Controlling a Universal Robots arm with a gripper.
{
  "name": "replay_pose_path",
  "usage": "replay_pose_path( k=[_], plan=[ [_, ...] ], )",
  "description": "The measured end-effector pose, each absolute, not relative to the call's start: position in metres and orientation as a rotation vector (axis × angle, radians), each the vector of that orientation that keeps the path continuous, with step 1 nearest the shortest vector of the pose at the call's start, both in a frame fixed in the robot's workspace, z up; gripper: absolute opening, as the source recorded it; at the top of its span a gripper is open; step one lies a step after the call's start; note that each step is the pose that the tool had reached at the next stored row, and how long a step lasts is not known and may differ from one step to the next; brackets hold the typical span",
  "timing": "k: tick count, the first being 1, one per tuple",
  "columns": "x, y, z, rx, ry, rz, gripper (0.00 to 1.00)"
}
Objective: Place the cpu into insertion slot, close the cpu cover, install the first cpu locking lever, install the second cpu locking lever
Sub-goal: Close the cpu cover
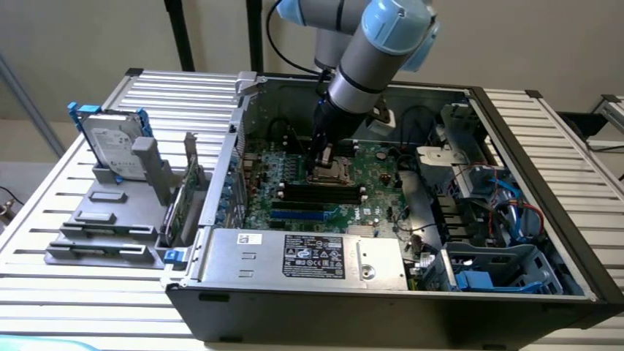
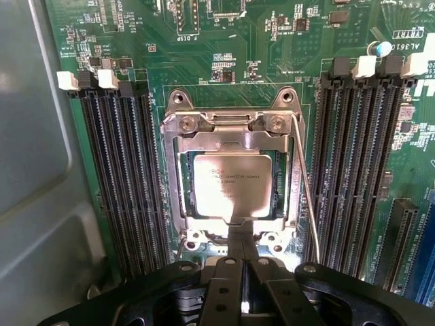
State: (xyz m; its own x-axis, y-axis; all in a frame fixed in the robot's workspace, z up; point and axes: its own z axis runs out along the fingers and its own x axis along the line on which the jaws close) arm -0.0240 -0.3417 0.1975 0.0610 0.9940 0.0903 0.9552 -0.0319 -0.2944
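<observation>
The fingers (image 2: 241, 234) are pressed together. There is no gap at the tips, and I see nothing held between them. The tips sit low over the near edge of the insertion slot (image 2: 277, 193). I cannot tell if they touch it.

Right in front of the tips lies the cpu (image 2: 231, 185). It is flat in the slot with its grey top facing up. The cpu cover (image 2: 228, 130) lies flat around it, and the cpu shows through the square window. The end of the cover with two screws is on the far side of the cpu from the fingers.

A thin silver lever (image 2: 305, 183) runs along one side of the cover, from its far end back to just beside the fingers. I cannot tell if it is hooked down.

Past the cover, on both sides of the fingers, run long black memory slots (image 2: 122, 176). All of this sits on the green board (image 2: 224, 54).

In the exterior view the arm (image 1: 375, 66) reaches down into the open computer case (image 1: 390, 311). Well away from the fingers, outside the case on the exterior view's left, a hard drive (image 1: 109, 142) stands in a grey holder on the slatted bench (image 1: 58, 300).
</observation>
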Motion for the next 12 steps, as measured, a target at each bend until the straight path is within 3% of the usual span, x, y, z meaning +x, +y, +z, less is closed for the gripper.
replay_pose_path(
  k=[12],
  plan=[
    [-0.038, -0.347, 0.215, -2.063, -1.968, 0.197, 0.11]
  ],
)
